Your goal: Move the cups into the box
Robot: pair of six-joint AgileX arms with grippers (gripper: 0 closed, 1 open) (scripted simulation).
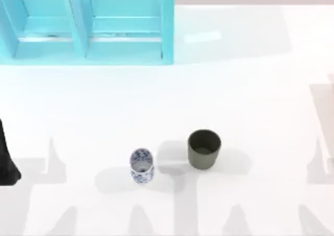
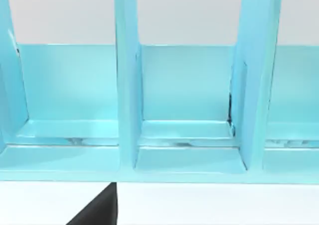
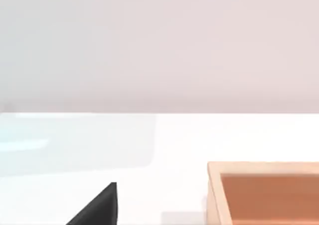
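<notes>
Two cups stand upright on the white table near its front middle. The white cup with a blue pattern (image 1: 141, 166) is on the left. The wider dark olive-grey cup (image 1: 203, 149) stands just to its right and slightly farther back, apart from it. The box (image 3: 215, 195) is an open orange-brown wooden tray seen in the right wrist view. My left arm (image 1: 6, 160) is a dark shape at the table's left edge, well away from both cups. A black piece of each gripper shows in its own wrist view: left (image 2: 97, 211), right (image 3: 97, 211).
A turquoise rack (image 1: 83, 37) with upright dividers stands at the back left, and the left wrist view faces its compartments (image 2: 184, 135). A pale tan edge (image 1: 331, 121) shows at the table's right border. White table surface lies between the cups and the rack.
</notes>
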